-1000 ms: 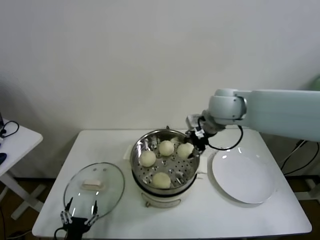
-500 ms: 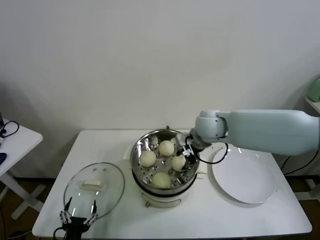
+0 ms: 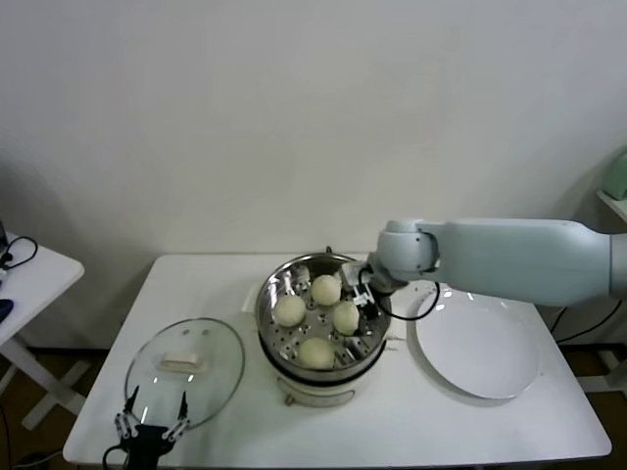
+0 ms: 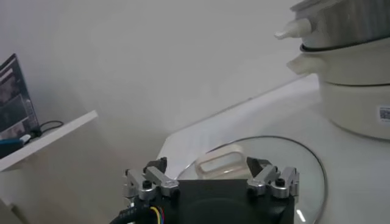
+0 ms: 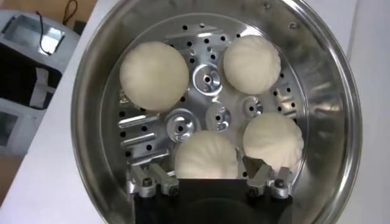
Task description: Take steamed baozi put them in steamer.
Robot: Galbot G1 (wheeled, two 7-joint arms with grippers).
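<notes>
right gripper (image 5: 210,179) fingers apart over a baozi (image 5: 206,156) in the steamer (image 5: 329,73); soft, light, easily dented: grip sides gently. left gripper (image 4: 210,181) fingers apart, idle.

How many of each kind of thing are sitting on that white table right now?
Steamed baozi: 4, all inside the steamer
Steamer: 1
Glass lid: 1
White plate: 1
Total: 7
</notes>
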